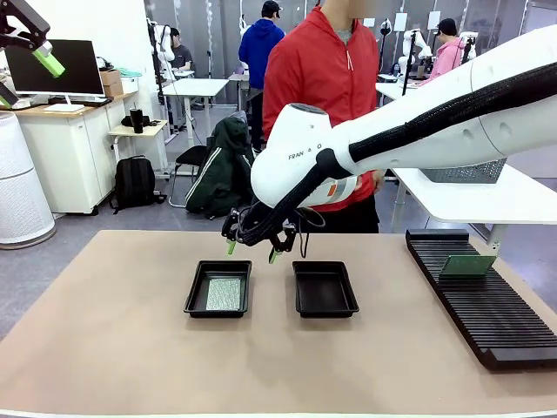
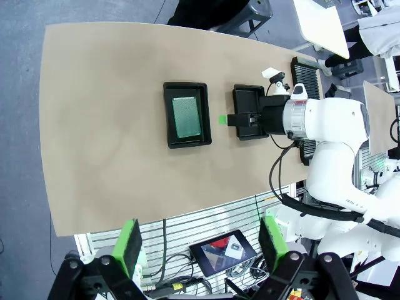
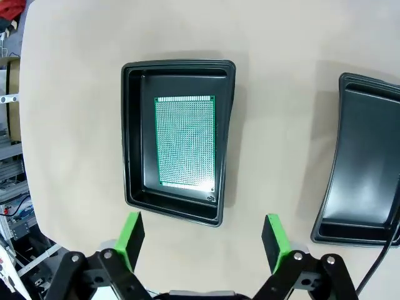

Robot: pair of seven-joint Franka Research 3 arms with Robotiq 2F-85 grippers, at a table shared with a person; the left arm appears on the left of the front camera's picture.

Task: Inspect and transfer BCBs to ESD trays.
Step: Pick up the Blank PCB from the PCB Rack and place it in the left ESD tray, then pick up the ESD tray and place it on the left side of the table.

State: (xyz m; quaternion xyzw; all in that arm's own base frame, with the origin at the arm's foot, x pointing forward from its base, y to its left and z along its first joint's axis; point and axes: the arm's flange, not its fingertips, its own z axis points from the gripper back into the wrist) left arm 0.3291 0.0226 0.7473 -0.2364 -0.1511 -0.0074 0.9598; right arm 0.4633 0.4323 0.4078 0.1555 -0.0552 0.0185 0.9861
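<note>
The bench [image 1: 113, 348] is bare tan from its near edge up to the trays, so a broad free strip runs in front of them and there is wide room out to the left edge. The first ESD tray [image 1: 195, 296] lies left of centre with one BCB [image 1: 224, 294] flat on its floor; black floor shows round every side of the board. The second ESD tray [image 1: 325, 292] sits just beside it on the right, empty and parallel, with a narrow lane of bench between the two rims.

Above the far end of that lane hangs the right tool [image 1: 251, 255], its green fingers pointing down, spread apart and holding nothing, clear of both rims. Its white arm sweeps in from the right, above the second tray's far side. The left tool [image 2: 200, 231] is raised high over the robot's side of the bench, fingers apart and empty, looking down on the whole top.

Along the right edge runs a long black ribbed rack [image 1: 487, 305], well apart from the trays, with a second BCB [image 1: 467, 266] leaning in its far slots.

At the far edge stands a person in a red jacket [image 1: 322, 78], close behind the right arm. Beyond are grey floor [image 1: 35, 270], a backpack [image 1: 134, 183], a monitor [image 1: 54, 68] on a desk, white tables and other people
</note>
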